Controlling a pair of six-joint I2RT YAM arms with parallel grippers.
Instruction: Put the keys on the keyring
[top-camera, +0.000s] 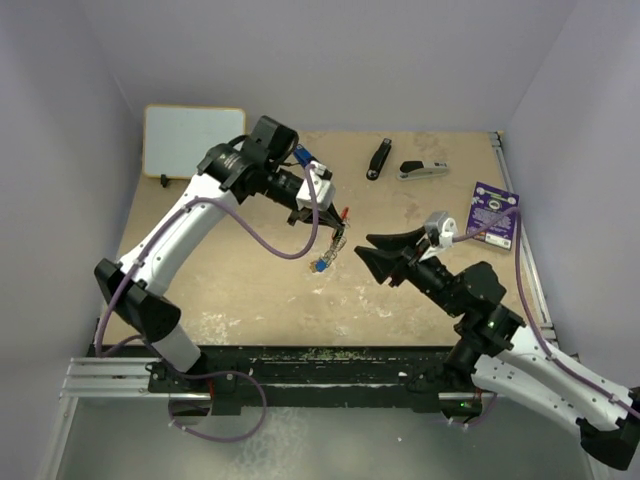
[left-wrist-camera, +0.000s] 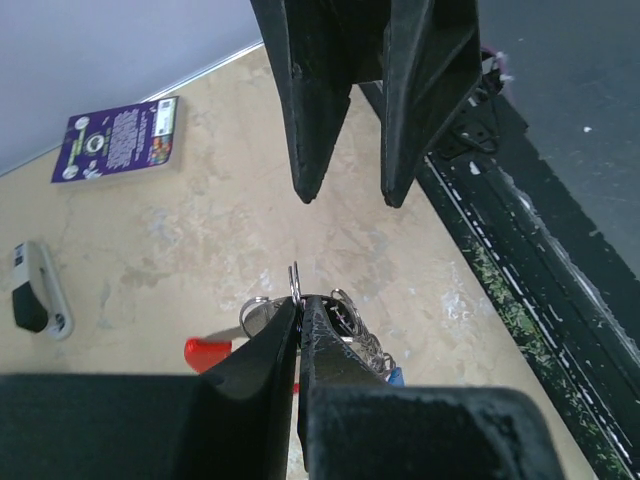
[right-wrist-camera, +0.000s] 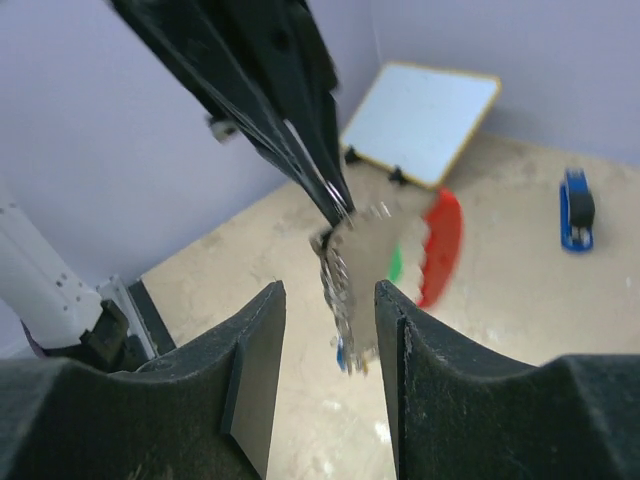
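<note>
Right tool (right-wrist-camera: 325, 300), fingers apart, hovers at frame centre near the dangling keyring (right-wrist-camera: 338, 285); left tool (left-wrist-camera: 300, 302) is clamped on that ring above the counter (top-camera: 250, 290).

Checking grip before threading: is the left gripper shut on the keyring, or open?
Shut. The left gripper has its tips pinched together on the keyring, whose bunch dangles beneath.

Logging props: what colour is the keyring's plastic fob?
The fob is red, clearest in the right wrist view.
</note>
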